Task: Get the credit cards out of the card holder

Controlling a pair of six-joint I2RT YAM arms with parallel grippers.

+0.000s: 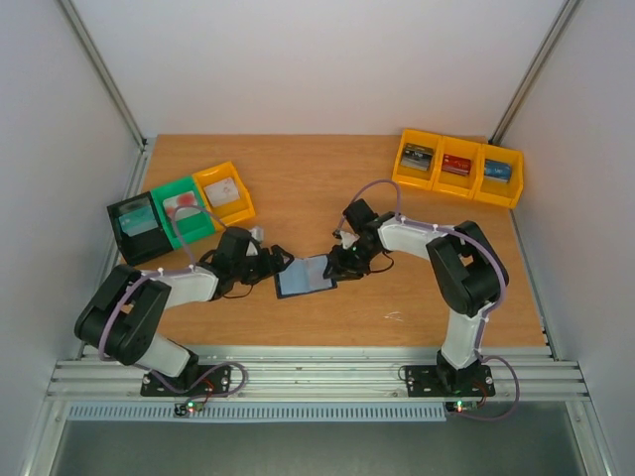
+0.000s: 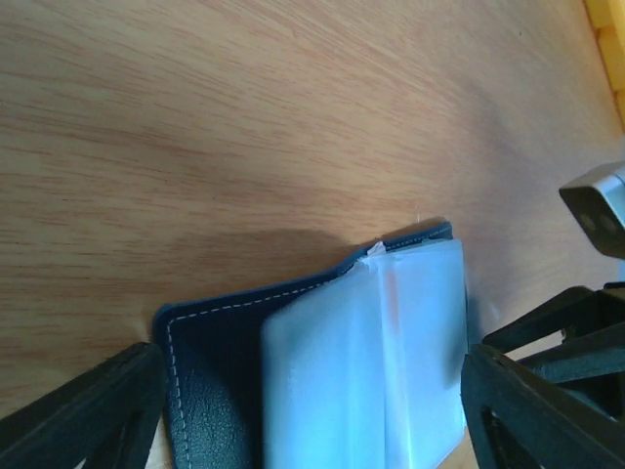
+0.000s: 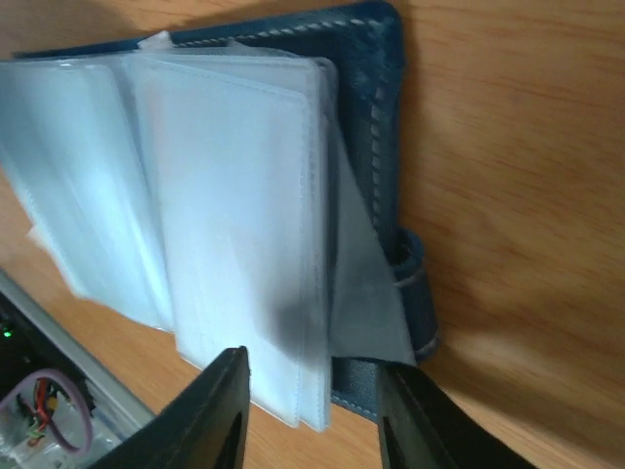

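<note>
The card holder (image 1: 303, 278) lies open on the wooden table, a navy wallet with pale frosted sleeves fanned out on top (image 3: 225, 195). The credit cards inside it are hidden; only a faint red streak (image 2: 391, 293) shows through one sleeve. My left gripper (image 2: 312, 420) is open, and its black fingers (image 2: 88, 410) stand wide at either side edge of the card holder (image 2: 210, 371). My right gripper (image 3: 317, 420) is open at the other side, its jaws set around the lower corner of the sleeve stack, with the navy cover and strap loop (image 3: 410, 269) beside it.
A black bin (image 1: 134, 226), a green bin (image 1: 181, 210) and a yellow bin (image 1: 224, 191) stand at the back left. Three joined yellow bins (image 1: 458, 165) holding small items stand at the back right. White walls surround the table.
</note>
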